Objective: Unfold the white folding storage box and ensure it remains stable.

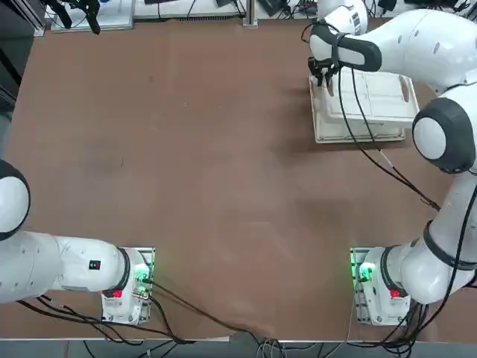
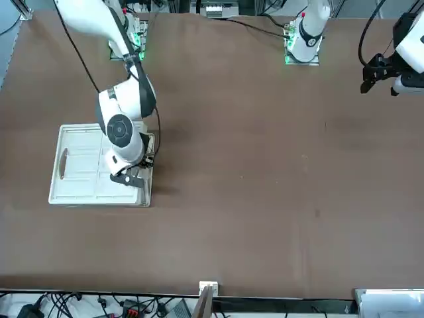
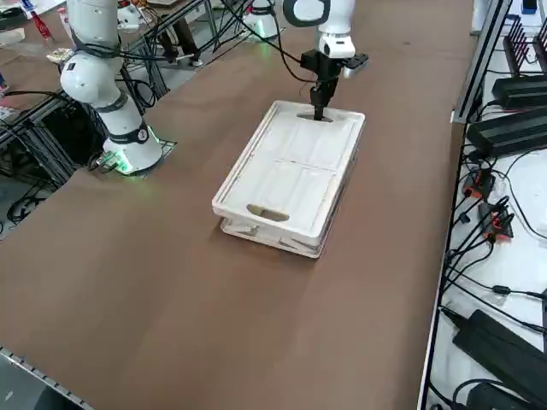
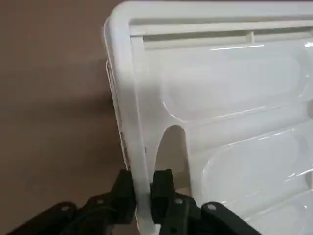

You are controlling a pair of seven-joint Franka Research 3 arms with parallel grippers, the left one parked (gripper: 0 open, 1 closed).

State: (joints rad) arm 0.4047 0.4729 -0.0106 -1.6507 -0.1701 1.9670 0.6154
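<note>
The white folding storage box (image 1: 376,104) lies collapsed flat on the brown table at the far right, its side panels folded inside the thick rim (image 3: 291,175). My right gripper (image 1: 326,80) stands over the box's short end that faces the table's middle, beside an oval handle hole (image 3: 309,116). In the right wrist view the two black fingers (image 4: 124,188) sit on either side of the rim (image 4: 122,88), shut on it. From the front, the gripper (image 2: 132,177) is at the box's (image 2: 83,165) right end. The other handle hole (image 2: 63,163) is at the opposite end.
A black cable (image 1: 373,145) hangs from my right arm across the box and onto the table. The table's right edge (image 3: 444,171) runs close to the box, with power bricks and wires (image 3: 504,128) beyond it. Open brown tabletop (image 1: 186,149) spreads to the left.
</note>
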